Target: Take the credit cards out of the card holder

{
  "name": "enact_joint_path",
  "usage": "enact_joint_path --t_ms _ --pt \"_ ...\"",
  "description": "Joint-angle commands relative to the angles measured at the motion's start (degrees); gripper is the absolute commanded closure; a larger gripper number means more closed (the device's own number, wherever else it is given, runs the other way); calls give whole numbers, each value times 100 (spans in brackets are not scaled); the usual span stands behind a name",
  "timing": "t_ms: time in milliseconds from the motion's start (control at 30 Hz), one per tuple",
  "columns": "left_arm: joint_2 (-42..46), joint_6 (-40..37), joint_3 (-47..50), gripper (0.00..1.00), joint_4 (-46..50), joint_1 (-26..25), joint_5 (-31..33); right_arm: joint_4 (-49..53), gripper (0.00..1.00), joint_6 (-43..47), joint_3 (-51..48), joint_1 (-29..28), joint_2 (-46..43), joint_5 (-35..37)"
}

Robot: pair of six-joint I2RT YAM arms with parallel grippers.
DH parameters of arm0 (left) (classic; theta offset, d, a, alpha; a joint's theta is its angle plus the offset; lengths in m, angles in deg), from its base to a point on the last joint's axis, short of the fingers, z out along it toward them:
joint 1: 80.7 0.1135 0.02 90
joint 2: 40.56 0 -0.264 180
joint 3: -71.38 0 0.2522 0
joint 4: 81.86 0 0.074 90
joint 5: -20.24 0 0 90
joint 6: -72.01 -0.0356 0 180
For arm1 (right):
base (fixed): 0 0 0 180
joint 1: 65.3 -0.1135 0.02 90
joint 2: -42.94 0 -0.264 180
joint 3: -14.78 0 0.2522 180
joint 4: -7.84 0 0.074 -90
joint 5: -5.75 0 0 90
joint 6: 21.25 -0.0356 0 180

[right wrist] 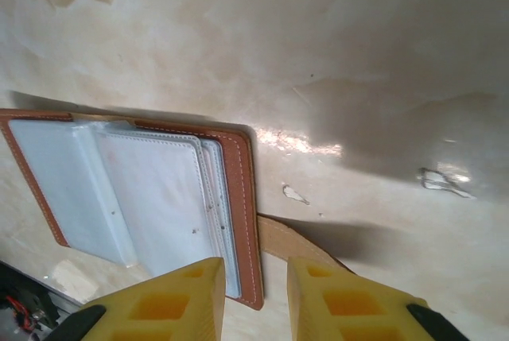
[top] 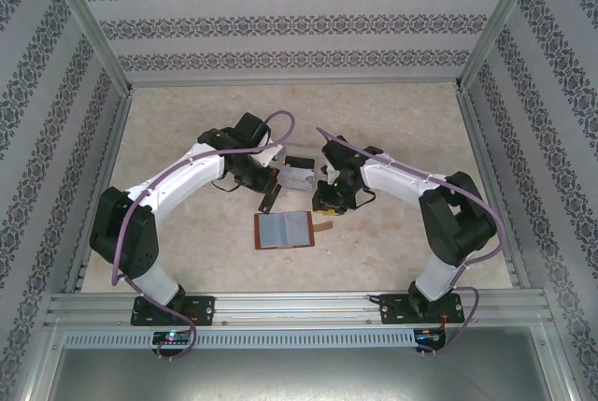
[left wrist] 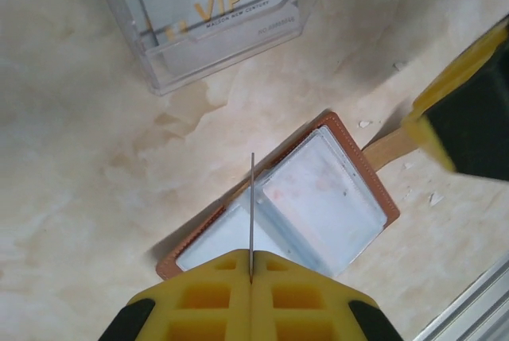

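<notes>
The card holder (top: 283, 230) lies open on the table, a reddish-brown wallet with grey-blue pockets (left wrist: 318, 198) facing up. My left gripper (left wrist: 251, 268) hangs just behind its far-left part, shut on a thin credit card (left wrist: 252, 198) seen edge-on. Other credit cards (left wrist: 211, 9), one marked VIP, stand in a clear plastic box (top: 300, 175) just behind the wallet. My right gripper (right wrist: 254, 297) hovers open over the wallet's right edge (right wrist: 242, 206). One finger is above the pockets and the other above the strap tab (right wrist: 282, 242), with nothing between them.
Both arms reach in over the middle of the pale marbled table (top: 187, 251), their grippers (top: 268, 195) (top: 329, 201) close on either side of the box. Metal rails (top: 299, 307) run along the near edge. Patterned walls enclose the other sides.
</notes>
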Motion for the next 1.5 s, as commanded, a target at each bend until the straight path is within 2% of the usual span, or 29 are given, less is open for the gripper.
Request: enact_joint_path --t_ms 0,167,467,667,1000,1467 --pt "-240 -1480 -209 100 162 -44 -242 209 72 172 -130 138 -268 149" --pt "-781 -2463 -862 100 485 -55 -506 230 72 240 -273 307 -501 179" --pt "-1675 -4172 -2497 100 1544 -65 -304 314 72 313 -491 542 -843 236" --pt "-1939 -5037 -2997 100 1518 -64 -240 344 72 298 -515 582 -925 245" --pt "-2346 -5840 -3495 100 1083 -61 -239 351 72 189 -626 582 -1085 300" --pt "-2890 -6211 -3878 100 881 -64 -154 277 72 34 -782 565 -1187 325"
